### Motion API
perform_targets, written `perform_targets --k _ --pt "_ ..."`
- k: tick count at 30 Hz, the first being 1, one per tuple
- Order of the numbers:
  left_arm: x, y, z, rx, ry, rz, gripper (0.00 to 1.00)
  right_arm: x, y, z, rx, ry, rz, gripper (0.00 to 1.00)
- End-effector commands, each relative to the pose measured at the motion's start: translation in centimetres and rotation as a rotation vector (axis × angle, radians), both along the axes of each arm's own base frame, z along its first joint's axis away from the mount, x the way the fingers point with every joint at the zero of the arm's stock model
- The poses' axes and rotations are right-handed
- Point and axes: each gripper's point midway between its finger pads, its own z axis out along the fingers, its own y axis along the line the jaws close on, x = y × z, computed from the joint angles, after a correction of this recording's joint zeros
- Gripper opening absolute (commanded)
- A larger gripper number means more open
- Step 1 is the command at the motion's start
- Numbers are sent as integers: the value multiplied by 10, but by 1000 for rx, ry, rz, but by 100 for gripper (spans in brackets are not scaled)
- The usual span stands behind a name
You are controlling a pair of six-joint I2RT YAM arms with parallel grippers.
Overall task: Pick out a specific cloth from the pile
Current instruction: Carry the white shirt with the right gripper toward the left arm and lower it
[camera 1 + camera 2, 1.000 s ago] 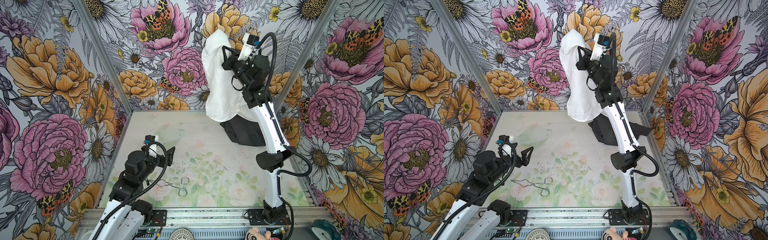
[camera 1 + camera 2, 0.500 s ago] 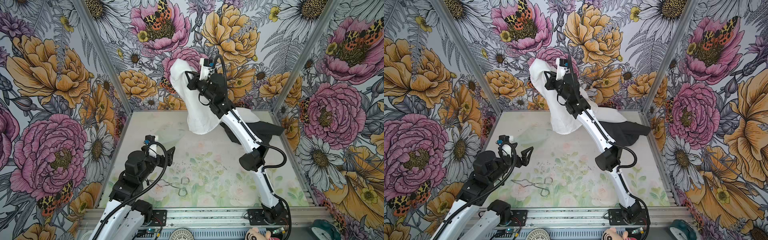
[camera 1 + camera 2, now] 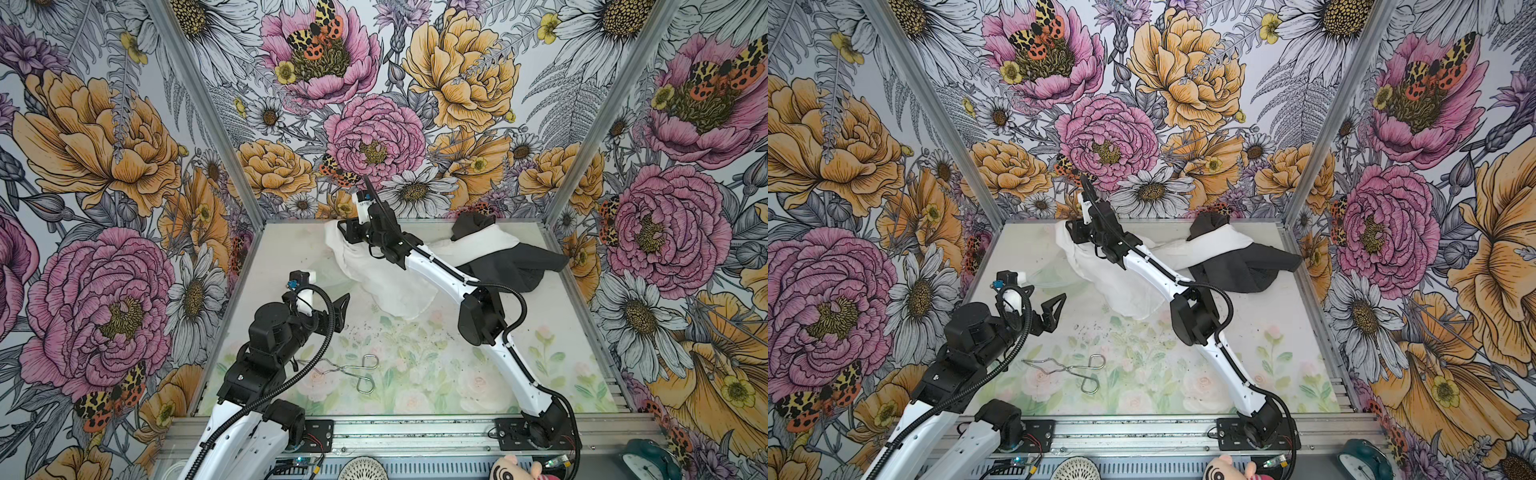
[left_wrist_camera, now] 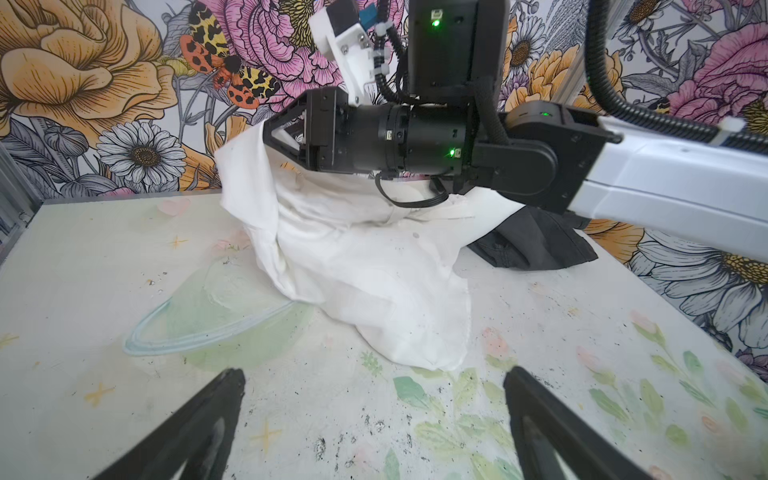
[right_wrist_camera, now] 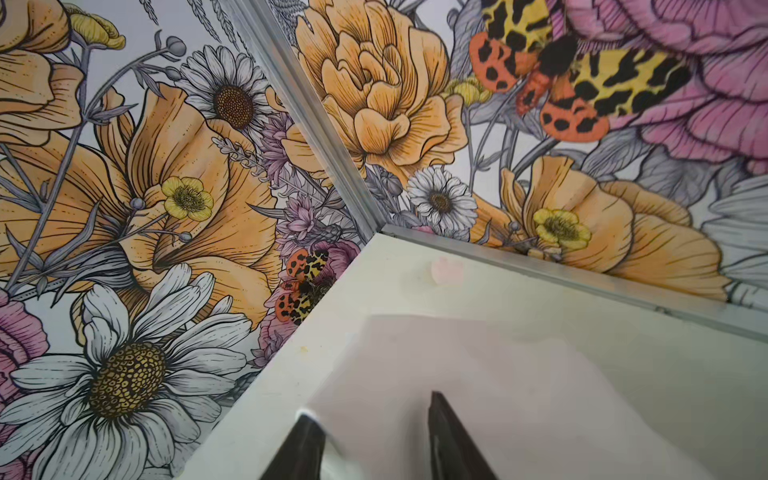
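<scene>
While your left tool (image 4: 374,372) hangs wide open, your right tool (image 3: 343,230), twelve o'clock, stands parted against the cloth (image 3: 395,286).

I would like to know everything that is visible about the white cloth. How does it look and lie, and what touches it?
The white cloth is thin, soft and much wrinkled, with a few small dark specks. It lies at the back of the table: one end rises in a peak to the fingers of the right hand, whose jaws stand apart; the broad middle is heaped on the table under that arm; a narrower band runs across the black garment.
</scene>
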Motion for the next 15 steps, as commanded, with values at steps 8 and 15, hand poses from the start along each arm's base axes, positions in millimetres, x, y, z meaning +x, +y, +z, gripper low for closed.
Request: perform_targets --k 8,15 --pt "2 2 -8 -1 24 11 99 -28 -37 48 -115 -116 1 85" --pt "2 2 -8 -2 22 11 99 -32 -130 90 -148 -127 -192 86"
